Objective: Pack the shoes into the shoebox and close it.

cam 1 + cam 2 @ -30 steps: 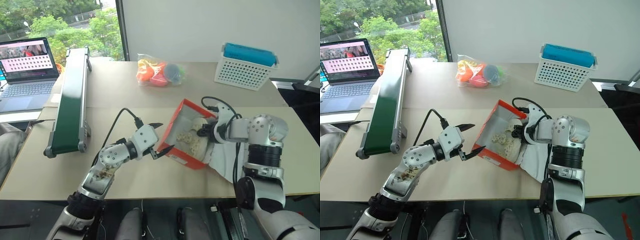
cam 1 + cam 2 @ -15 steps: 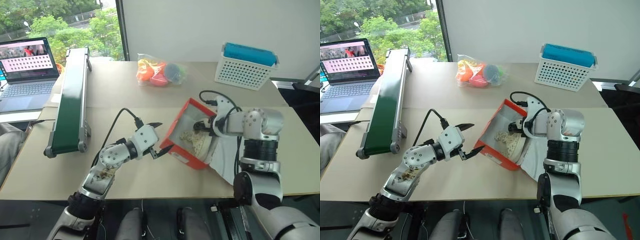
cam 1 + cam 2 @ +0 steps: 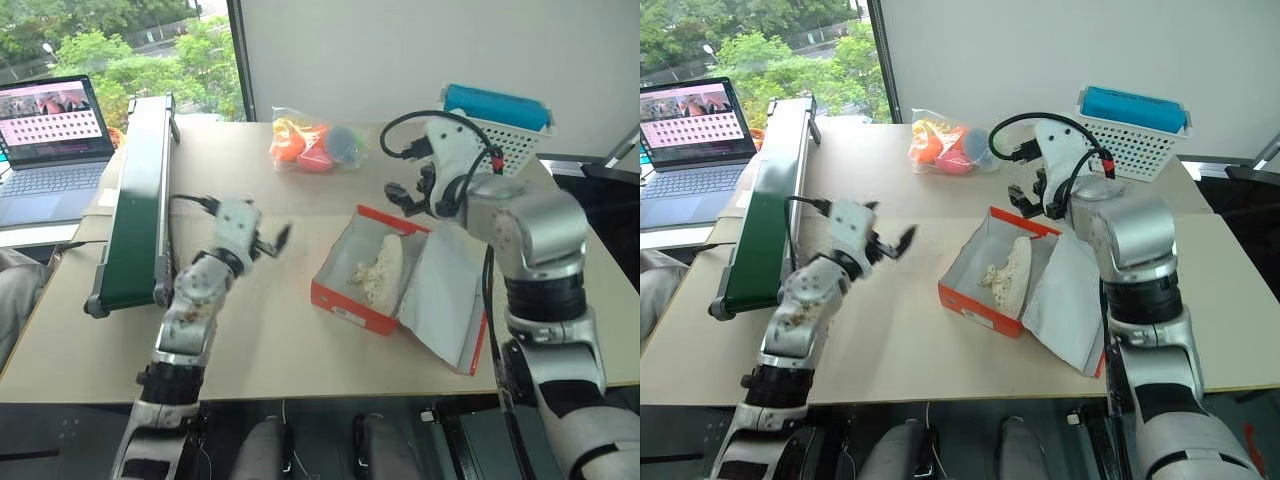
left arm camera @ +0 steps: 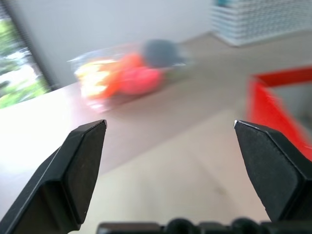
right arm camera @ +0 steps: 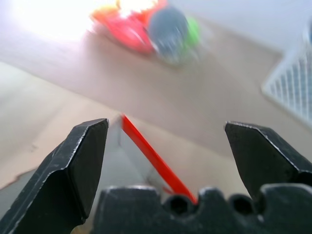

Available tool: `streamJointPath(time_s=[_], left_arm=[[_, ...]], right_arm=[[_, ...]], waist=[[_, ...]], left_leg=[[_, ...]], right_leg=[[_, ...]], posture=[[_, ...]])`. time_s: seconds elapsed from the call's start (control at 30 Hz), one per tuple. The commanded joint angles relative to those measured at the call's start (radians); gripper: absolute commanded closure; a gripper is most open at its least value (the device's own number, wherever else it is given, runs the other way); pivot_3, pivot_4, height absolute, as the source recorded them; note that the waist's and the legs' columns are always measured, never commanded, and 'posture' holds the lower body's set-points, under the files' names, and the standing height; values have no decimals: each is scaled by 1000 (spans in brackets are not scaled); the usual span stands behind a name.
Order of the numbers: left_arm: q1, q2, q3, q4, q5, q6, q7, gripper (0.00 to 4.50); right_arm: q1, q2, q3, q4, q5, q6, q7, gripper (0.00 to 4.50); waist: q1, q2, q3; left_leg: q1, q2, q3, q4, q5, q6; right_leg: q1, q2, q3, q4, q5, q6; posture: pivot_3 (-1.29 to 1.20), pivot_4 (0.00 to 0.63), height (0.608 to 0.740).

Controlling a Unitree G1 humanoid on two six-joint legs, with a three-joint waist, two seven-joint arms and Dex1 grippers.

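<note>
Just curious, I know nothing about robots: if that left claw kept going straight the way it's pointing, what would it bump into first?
Probably the bag of toys. The left claw is open and aims across bare table at it; the shoebox sits off to the side. Depth is hard to judge.

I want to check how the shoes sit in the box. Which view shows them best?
The right eye view: it looks down into the open shoebox, with the shoes against its white inside. The left eye view shows the same. Each wrist view catches just a red box edge, no shoes.
</note>
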Motion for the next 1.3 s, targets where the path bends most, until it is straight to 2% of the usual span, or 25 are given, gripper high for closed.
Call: streamJointPath(time_s=[0.03, 0.17, 0.23, 0.33, 0.7, 0.87, 1.0, 1.3], left_arm=[[-42, 37, 156, 64, 13, 61, 177, 0], [-26, 75, 195, 108, 6, 82, 199, 0], [-31, 63, 235, 102, -46, 97, 199, 0], [-28, 82, 223, 104, -50, 124, 180, 0], [-29, 130, 196, 143, -31, 183, 177, 0], [-35, 141, 184, 159, -28, 201, 176, 0], [-39, 140, 177, 166, -29, 201, 177, 0], [-50, 152, 179, 181, -28, 206, 183, 0]], right_arm=[[180, -38, -88, -257, 154, -149, 223, 8], [380, -83, -94, -322, 184, -227, 323, 8], [426, -76, -85, -302, 171, -261, 324, 8], [468, -34, -85, -285, 182, -312, 327, 8], [507, 13, -30, -219, 79, -460, 313, 8], [522, 5, 6, -250, 100, -470, 374, 8], [556, -51, 47, -255, 83, -513, 467, 8], [535, -44, 49, -231, 91, -548, 504, 8]], waist=[[1, 0, 0], [4, -1, 0], [7, -2, -1], [13, -3, -1], [20, -4, -2], [21, -4, -2], [24, -5, -2], [24, -6, -3]], left_leg=[[0, 0, 0, 0, 0, 0], [0, -1, -1, 1, 0, 1], [0, 0, -1, 4, 0, 1], [2, 0, -1, 4, 0, 0], [3, 0, 0, 2, 1, -2], [3, 0, 0, 2, 1, -1], [3, 0, 0, 2, 1, -1], [3, 0, -1, 2, 1, -1]], right_leg=[[0, 0, 0, 0, 0, 0], [1, -1, -1, 0, 0, 1], [2, -2, -1, 0, 1, 1], [3, -1, -1, 0, 1, 1], [2, -1, -1, 1, 1, 0], [2, -1, -1, 1, 1, 0], [3, -1, -1, 1, 1, 0], [3, -1, -1, 0, 1, 0]], posture=[[0, 150, 699], [0, 150, 699], [0, 150, 699], [0, 150, 699], [0, 150, 699], [0, 150, 699], [0, 150, 699], [0, 150, 699]])
